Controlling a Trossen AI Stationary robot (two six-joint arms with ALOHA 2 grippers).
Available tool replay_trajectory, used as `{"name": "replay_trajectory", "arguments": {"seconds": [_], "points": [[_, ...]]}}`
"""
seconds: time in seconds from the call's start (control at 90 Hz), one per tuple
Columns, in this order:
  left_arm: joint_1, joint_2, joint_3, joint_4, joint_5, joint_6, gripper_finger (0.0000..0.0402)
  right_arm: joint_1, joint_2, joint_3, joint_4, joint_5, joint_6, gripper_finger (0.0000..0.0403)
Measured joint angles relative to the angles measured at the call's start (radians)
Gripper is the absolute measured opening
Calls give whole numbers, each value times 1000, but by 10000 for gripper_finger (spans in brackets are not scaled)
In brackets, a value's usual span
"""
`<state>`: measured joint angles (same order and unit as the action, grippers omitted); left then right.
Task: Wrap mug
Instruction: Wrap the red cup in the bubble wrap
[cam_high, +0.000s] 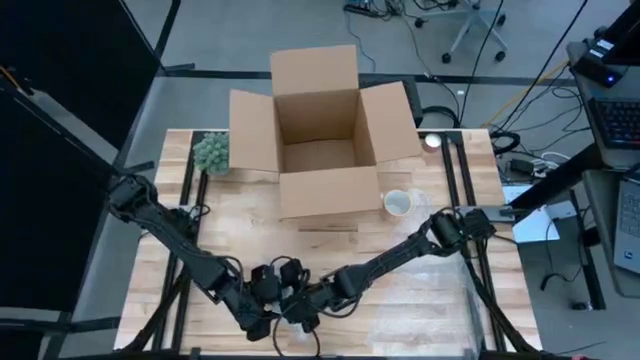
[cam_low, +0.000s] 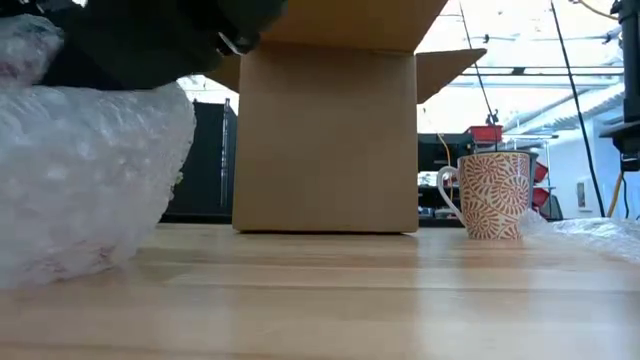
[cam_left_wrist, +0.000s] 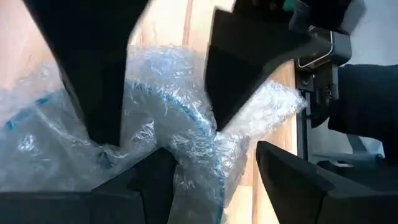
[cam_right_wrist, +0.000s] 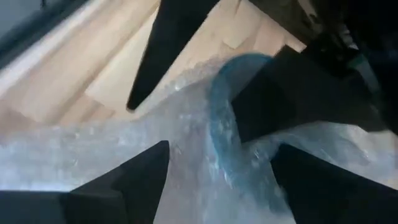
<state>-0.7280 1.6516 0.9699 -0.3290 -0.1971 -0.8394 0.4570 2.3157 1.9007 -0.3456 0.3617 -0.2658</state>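
High view shows you both arms meeting at the counter's (cam_high: 420, 300) near edge, while the mug (cam_high: 397, 203) stands well apart beside the cardboard box (cam_high: 320, 140). Low view gives you the patterned mug upright, likely ceramic, stiff and breakable, so cradle its body; the bubble wrap (cam_low: 90, 180) is soft and slippery. Wrist views show left jaws (cam_left_wrist: 211, 180) and right jaws (cam_right_wrist: 217, 180) spread open around crumpled wrap.

mug (cam_low: 493, 194): floral red-and-white, upright, beside the cardboard box (cam_high: 322, 140)
bubble wrap (cam_low: 85, 180): clear, crumpled, at the table's near edge
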Motion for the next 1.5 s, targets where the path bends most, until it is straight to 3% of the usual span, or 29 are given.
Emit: {"name": "replay_trajectory", "arguments": {"seconds": [0.278, 0.633, 0.789, 0.967, 1.122, 1.322, 1.5], "points": [[-1, -5, 4, -1, 10, 19, 205, 31, -95, -1, -183, 56, -32, 263], [7, -3, 4, -2, -2, 128, 205, 57, -207, 0, -672, 17, 328, 263], [7, -3, 3, -3, -12, 140, 205, 67, -215, 0, -759, -16, 398, 263], [7, -2, 2, 26, -39, 147, 205, 93, -216, -8, -688, -2, 422, 263], [7, -1, 2, 18, -41, 147, 205, 121, -218, -113, -577, -3, 478, 263], [12, 7, 4, 17, -57, 140, 205, 156, -217, -382, -247, -82, 585, 263], [27, 26, 9, 8, -58, 126, 205, 132, -235, -446, 15, -72, 598, 263]]}}
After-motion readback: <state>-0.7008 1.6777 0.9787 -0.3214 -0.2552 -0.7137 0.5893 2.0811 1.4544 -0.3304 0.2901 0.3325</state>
